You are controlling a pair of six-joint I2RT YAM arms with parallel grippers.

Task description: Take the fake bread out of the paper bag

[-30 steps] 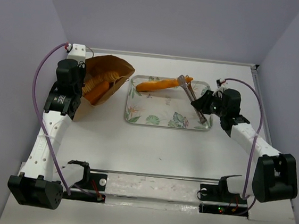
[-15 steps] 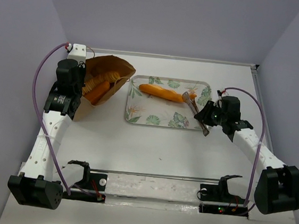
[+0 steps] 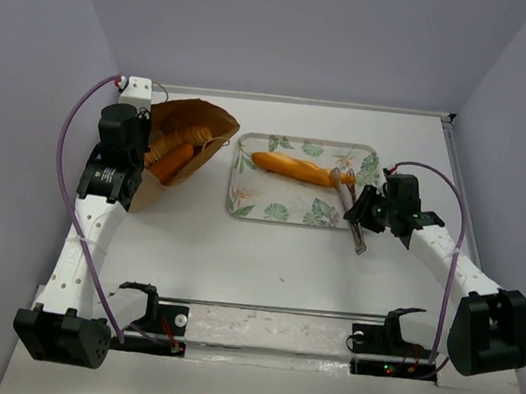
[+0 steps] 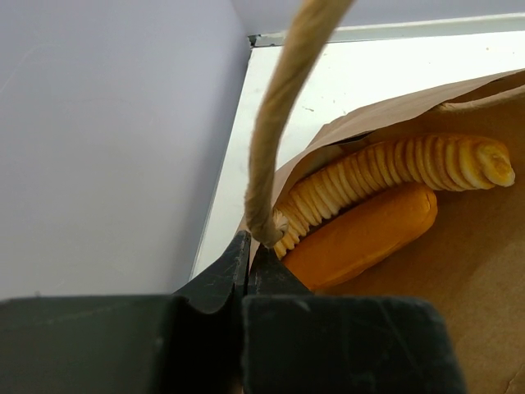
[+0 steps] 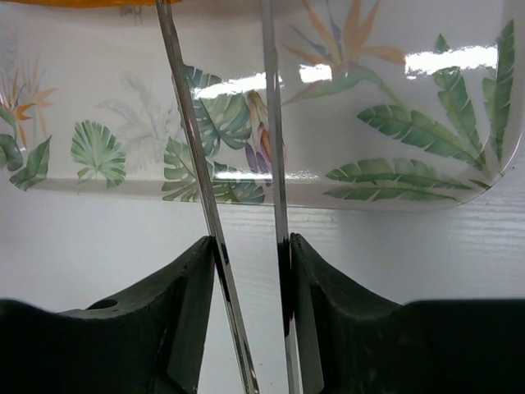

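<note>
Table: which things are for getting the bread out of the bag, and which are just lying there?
For the job: paper bag, two loaves inside it, baguette, tongs, leaf-patterned tray under the baguette.
Just there: purple cables.

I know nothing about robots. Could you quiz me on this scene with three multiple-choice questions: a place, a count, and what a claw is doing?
1. How many loaves show inside the paper bag?
A none
B two
C five

2. Where does the baguette lie?
A in the bag
B on the leaf-patterned tray
C on the bare table

3. What is the right gripper doing?
A clamping metal tongs
B open, holding nothing
C squeezing a loaf

Answers:
1 B: a ridged loaf and a smooth loaf lie inside.
2 B: it rests in the tray's far half.
3 A: both tong arms sit between its fingers.
</note>
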